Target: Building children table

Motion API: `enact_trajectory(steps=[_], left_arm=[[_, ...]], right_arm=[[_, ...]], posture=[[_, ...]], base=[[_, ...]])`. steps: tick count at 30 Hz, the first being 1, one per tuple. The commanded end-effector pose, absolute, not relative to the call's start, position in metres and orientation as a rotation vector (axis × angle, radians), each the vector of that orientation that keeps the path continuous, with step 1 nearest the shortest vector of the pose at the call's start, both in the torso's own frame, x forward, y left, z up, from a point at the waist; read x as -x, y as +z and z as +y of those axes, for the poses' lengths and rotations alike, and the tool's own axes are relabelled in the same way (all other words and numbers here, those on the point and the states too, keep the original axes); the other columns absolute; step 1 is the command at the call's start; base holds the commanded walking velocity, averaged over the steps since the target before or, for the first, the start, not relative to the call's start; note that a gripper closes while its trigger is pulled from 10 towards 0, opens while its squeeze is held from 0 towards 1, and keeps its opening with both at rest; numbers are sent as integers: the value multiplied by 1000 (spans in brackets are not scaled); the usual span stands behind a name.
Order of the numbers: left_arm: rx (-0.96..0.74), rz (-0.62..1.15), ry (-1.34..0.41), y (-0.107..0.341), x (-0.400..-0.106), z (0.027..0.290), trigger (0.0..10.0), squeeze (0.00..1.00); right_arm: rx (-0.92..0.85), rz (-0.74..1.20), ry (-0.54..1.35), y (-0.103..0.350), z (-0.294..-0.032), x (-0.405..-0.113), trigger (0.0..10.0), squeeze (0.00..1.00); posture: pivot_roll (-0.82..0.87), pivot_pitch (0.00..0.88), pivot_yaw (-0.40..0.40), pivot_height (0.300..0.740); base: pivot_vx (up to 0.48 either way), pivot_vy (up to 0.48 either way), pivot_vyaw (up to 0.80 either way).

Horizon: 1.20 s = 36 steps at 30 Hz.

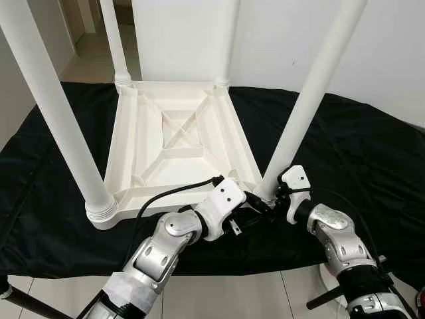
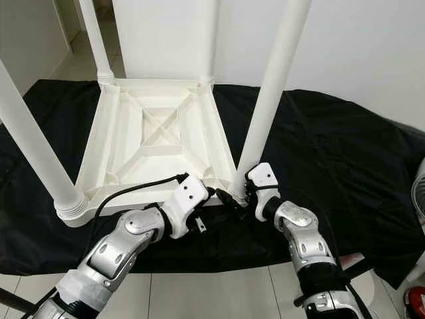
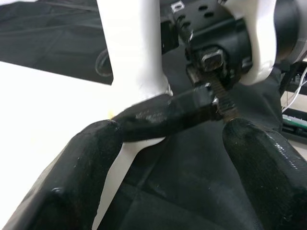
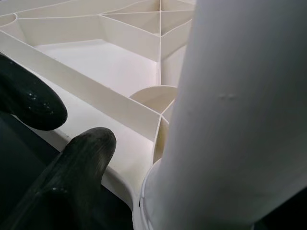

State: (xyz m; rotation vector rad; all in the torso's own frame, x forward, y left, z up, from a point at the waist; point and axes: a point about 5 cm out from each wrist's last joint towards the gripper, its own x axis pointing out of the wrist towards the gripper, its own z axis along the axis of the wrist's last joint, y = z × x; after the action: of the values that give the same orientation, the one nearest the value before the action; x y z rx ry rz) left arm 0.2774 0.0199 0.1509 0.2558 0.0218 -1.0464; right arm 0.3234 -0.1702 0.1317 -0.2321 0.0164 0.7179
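A white plastic children's table (image 1: 123, 139) lies upside down on a black cloth, its ribbed underside facing up. The near right leg (image 1: 312, 93) stands upright in its corner socket. My right gripper (image 1: 272, 196) is at the base of that leg, open around it; one finger (image 4: 84, 158) lies beside the leg (image 4: 240, 120) in the right wrist view, and the other is hidden behind it. My left gripper (image 1: 255, 203) is open just in front of the same corner, its fingers (image 3: 244, 143) spread on either side of the right gripper's finger (image 3: 168, 112).
Three other white legs stand upright: near left (image 1: 56, 113), far left (image 1: 114, 40), far right (image 1: 226, 40). The black cloth (image 1: 358, 146) spreads wide to the right. A white wall rises behind. Tiled floor lies near my body, with a fan (image 2: 418, 199) at the far right.
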Motion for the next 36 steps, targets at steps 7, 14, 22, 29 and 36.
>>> enact_trajectory(steps=[7, 14, 22, 29, 36], left_arm=[[-263, 37, -1033, 147, -277, 24, 10000, 0], [-242, 40, -1038, 147, -273, 23, 10000, 0], [-245, 47, -1043, 144, -270, 20, 10000, 0], [-245, 37, -1035, 144, -273, 19, 10000, 0], [-249, 32, -1041, 144, -273, 18, 10000, 0]], right_arm=[[213, 70, 759, 116, -166, -323, 0, 0], [189, 81, 739, 109, -172, -321, 0, 0], [126, 57, 630, 108, -173, -318, 10000, 0], [82, 2, 427, 111, -170, -314, 10000, 0], [12, -28, 192, 116, -157, -303, 10000, 0]], posture=[[37, 48, -46, 740], [43, 59, -51, 740], [42, 58, -54, 740], [29, 52, -63, 740], [31, 40, -65, 740]], base=[[0, 0, 0], [0, 0, 0], [0, 0, 0], [0, 0, 0], [0, 0, 0]])
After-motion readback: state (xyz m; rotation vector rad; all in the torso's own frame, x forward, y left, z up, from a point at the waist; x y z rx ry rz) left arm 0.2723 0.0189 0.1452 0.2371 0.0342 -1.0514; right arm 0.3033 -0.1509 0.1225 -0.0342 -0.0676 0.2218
